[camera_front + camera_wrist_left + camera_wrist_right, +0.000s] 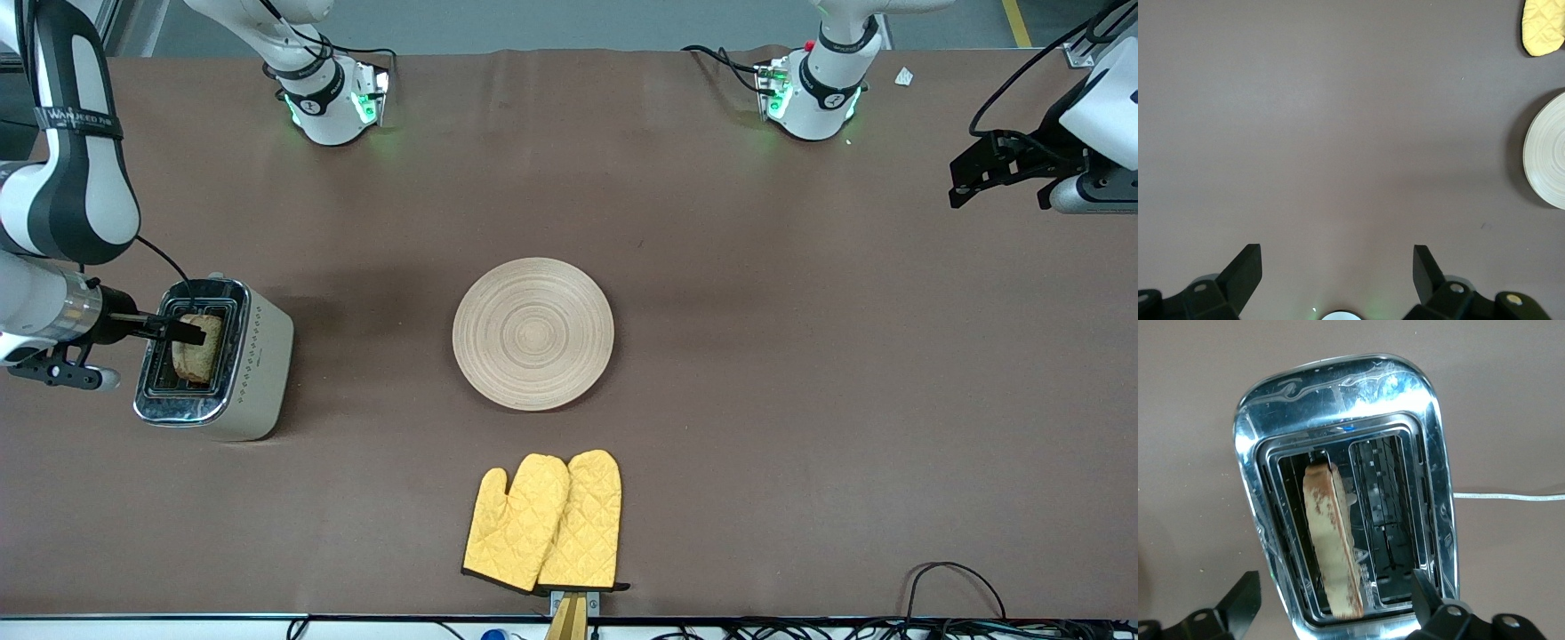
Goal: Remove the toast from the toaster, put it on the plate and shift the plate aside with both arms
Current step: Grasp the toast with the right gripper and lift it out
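Note:
The toast stands upright in one slot of a chrome-topped toaster at the right arm's end of the table. My right gripper hangs open just over the toaster's top. In the right wrist view its fingers are spread wide on either side of the toast and do not touch it. The round beige plate lies empty mid-table. My left gripper waits open and empty over bare table at the left arm's end. The left wrist view shows it with the plate's edge.
A pair of yellow oven mitts lies nearer the front camera than the plate and also shows in the left wrist view. The toaster's white cord trails over the table. A small white scrap lies by the base of an idle white arm at the back of the table.

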